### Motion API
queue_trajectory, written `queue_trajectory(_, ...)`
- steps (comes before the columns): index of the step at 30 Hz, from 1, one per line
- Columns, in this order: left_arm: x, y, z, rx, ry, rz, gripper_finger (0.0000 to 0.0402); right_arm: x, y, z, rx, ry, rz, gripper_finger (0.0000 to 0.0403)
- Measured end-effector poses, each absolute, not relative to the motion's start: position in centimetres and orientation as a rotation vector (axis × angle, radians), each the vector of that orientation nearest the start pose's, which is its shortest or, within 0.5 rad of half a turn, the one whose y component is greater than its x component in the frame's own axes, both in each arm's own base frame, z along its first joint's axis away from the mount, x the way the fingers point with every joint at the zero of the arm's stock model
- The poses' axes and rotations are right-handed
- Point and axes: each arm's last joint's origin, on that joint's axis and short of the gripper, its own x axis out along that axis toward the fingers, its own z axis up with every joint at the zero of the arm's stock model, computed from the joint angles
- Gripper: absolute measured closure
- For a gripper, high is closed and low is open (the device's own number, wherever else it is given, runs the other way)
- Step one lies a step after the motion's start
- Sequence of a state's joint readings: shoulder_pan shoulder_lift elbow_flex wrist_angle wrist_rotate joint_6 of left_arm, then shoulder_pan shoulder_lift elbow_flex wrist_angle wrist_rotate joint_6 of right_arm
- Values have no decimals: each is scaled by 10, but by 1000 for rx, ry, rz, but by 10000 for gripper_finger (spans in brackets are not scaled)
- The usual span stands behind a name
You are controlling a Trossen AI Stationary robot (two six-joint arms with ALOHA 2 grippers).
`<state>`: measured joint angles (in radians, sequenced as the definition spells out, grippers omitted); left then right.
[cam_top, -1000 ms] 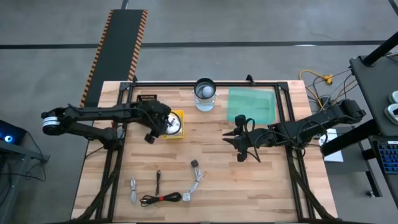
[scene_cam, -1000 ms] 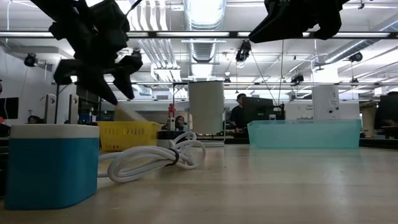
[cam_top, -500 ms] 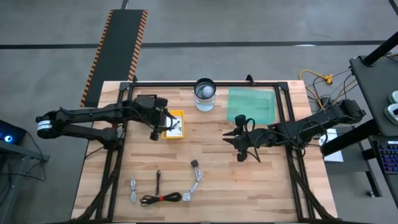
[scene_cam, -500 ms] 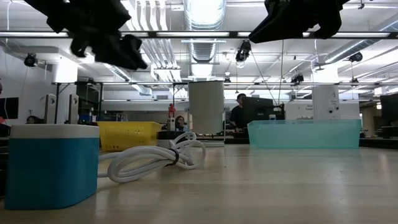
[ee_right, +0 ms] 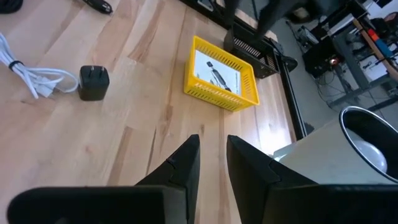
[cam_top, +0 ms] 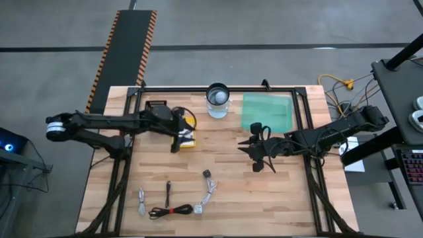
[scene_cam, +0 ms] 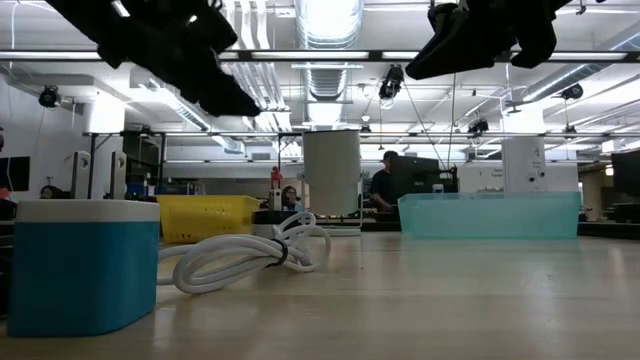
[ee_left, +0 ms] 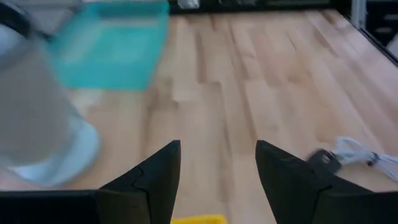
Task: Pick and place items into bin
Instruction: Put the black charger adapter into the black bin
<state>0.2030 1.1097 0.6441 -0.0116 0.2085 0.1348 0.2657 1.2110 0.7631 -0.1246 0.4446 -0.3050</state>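
Observation:
A yellow bin stands left of the table's middle, with a white card printed with dark parts lying in it. My left gripper hangs open above the bin's right side, with the bin's rim well below its fingers. My right gripper waits right of the middle, raised off the table, its fingers a narrow gap apart. Near the front edge lie a white cable with a black plug, a small black stick, a thin grey cable and a black coil with red tie.
A teal bin and a grey-white cylinder container stand at the far side, right of the yellow bin. In the low view a blue-and-white block sits close to the camera. Bare wood lies between the two grippers.
My left gripper has risen from low over the yellow bin, drawn back toward the table's left, then come right again over the bin. A pale thing seen under its fingers a second ago now lies in the bin. The right arm has kept still.

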Motion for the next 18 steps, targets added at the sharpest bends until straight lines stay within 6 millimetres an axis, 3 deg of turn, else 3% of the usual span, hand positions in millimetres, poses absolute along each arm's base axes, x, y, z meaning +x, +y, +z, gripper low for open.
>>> queue_trajectory(11, 258, -27, 203, 56, 615, -335, 210, 247, 54, 247, -488, 566, -93, 335)
queue_trajectory(18, 279, -59, 183, 111, 532, -408, 210, 246, 54, 246, -485, 577, -93, 335)
